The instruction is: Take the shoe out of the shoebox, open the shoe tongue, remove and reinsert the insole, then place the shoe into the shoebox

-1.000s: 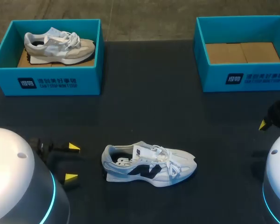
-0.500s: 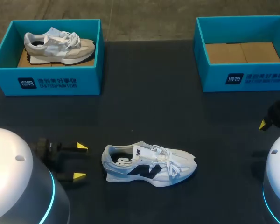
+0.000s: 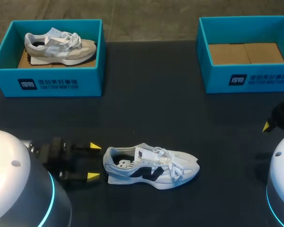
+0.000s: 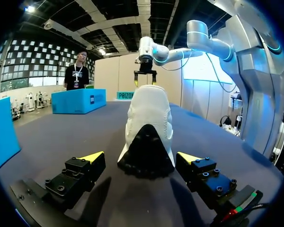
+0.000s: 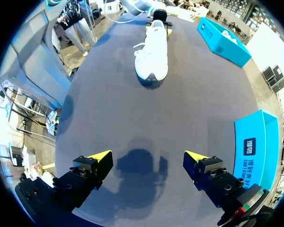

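Left hand (image 3: 94, 161), open, has advanced on the sneaker (image 3: 151, 166); its heel lies just ahead, ready for gripping.

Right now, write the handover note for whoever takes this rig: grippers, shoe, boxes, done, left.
Left gripper: open, at the heel of the shoe, not gripping it.
Right gripper: open, empty, by the right edge of the table, far from the shoe.
Shoe: upright mid-table, toe toward the right arm, insole apparently in place.
Boxes: left shoebox holds the other shoe; right shoebox holds no shoe.
Done: shoe is out of a box.
Left: open tongue, pull and refit insole, box the shoe.
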`<state>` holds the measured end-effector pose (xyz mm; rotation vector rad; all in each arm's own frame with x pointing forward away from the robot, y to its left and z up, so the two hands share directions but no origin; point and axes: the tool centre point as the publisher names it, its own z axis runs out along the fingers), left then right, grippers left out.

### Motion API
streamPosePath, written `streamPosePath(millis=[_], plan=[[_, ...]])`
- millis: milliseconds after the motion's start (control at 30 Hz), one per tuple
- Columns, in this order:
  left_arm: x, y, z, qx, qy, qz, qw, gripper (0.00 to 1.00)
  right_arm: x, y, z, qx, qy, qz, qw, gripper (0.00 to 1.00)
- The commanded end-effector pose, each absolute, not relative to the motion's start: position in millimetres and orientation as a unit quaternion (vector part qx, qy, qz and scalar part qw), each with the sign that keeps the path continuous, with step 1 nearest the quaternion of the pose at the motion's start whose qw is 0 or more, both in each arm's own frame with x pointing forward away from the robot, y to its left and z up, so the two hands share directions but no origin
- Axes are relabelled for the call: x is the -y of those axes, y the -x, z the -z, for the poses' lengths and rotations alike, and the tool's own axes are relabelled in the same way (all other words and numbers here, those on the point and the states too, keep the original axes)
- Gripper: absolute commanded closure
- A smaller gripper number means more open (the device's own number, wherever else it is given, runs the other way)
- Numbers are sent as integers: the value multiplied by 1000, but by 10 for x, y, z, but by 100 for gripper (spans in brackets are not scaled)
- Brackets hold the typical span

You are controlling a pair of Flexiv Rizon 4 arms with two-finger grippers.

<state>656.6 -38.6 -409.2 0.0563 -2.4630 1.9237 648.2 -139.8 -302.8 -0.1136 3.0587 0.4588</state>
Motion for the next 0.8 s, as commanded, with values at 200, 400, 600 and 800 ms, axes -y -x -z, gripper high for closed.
streamPosePath(millis=[200,400,600,800], plan=[[595,-6621,4162,790,-14,-612,19,0,1390,-6471,3034,-988,36,-146,24,0],[674,-6629,4196,789,-12,-614,31,0,1390,-6471,3034,-988,36,-146,24,0],[738,-6621,4205,790,-9,-612,36,0,1390,-6471,3034,-988,36,-146,24,0],[726,-6606,4189,791,-7,-610,36,0,1390,-6471,3034,-988,36,-146,24,0]])
